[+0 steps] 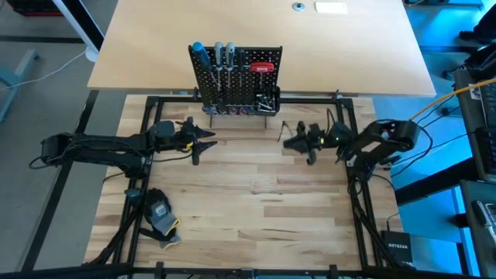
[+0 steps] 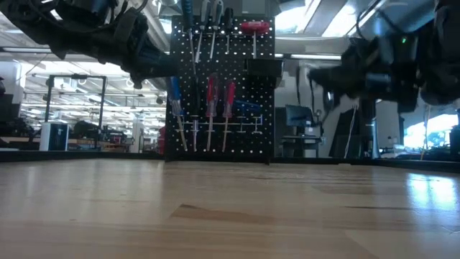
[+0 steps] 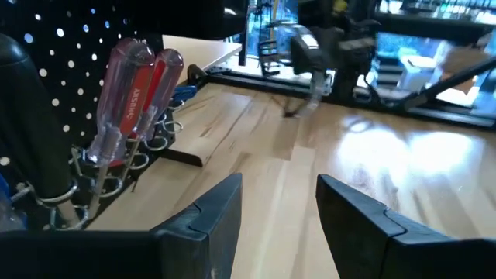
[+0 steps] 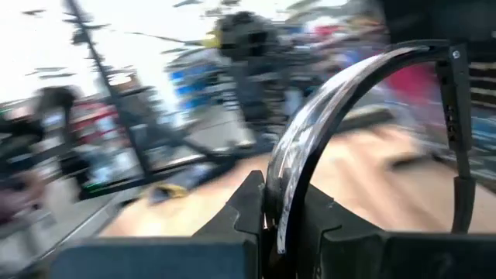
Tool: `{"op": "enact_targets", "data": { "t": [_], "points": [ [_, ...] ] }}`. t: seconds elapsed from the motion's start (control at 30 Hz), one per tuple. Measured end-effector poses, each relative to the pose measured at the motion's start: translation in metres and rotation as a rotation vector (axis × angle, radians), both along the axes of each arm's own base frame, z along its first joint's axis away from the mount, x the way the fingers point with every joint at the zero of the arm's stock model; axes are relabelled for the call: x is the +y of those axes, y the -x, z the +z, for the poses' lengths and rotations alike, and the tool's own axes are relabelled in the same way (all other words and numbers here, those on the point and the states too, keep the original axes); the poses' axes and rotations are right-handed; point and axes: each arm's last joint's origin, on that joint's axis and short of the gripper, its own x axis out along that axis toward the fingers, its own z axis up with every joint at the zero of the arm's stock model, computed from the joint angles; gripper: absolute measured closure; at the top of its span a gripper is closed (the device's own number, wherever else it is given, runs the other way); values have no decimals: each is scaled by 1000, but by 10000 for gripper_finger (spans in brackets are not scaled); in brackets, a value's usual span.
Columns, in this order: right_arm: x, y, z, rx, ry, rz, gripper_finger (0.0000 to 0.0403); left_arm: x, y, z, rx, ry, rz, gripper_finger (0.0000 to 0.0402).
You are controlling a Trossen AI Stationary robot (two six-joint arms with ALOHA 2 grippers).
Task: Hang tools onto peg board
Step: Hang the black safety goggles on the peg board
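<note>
The peg board (image 1: 236, 77) stands upright at the far middle of the wooden table. Blue, grey and red-handled tools (image 1: 221, 58) hang on it; the red-handled screwdrivers (image 3: 136, 85) sit in wire rings. My left gripper (image 1: 211, 142) hovers open in front of the board's left side, with nothing between its fingers (image 3: 209, 213). My right gripper (image 1: 288, 142) is in front of the board's right side, above the table, and is shut on a pair of safety glasses. My right gripper pinches the safety glasses between its two fingers, and the curved lens sticks out past the fingertips. The fingers come about level from the table's right side. The glasses are tilted, with their free end (image 3: 293, 113) lower and clear of the table.
A black-and-yellow glove (image 1: 160, 217) lies near the table's left front corner. A black frame (image 1: 248, 99) borders the work area. Bare wood (image 1: 256, 194) lies between the grippers and the near edge. A dark box (image 1: 399, 246) sits off the right front.
</note>
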Motion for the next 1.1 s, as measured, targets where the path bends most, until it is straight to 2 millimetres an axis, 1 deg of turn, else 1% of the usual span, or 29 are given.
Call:
{"op": "enact_targets", "data": {
  "t": [0.07,0.17,0.23,0.33,0.47,0.6,0.7,0.8,0.87,1.0,1.1],
  "points": [
    [15,-11,7,-38,41,77,370,-1,-1,1,-22,17,0,245],
    [35,-33,22,-121,144,181,370,-3,-7,2,-68,49,-12,245],
    [45,-49,32,-163,220,233,370,-6,-13,4,-124,70,-38,245],
    [56,-71,43,-176,303,292,370,-13,-22,7,-221,102,-89,245],
    [66,-98,59,-141,338,382,370,-19,-41,12,-251,125,-123,245],
    [78,-120,73,-107,404,410,370,-28,-69,17,-242,144,-166,245],
    [81,-128,79,-76,444,376,370,-36,-84,23,-246,169,-214,245],
    [81,-132,80,-44,461,324,370,-45,-95,29,-261,188,-252,245],
    [80,-133,81,-37,468,295,370,-50,-100,29,-256,190,-265,245],
    [80,-133,82,-48,479,286,370,-52,-112,23,-227,167,-237,245],
    [86,-133,82,-51,479,305,370,-48,-115,19,-207,115,-166,245]
  ]
}}
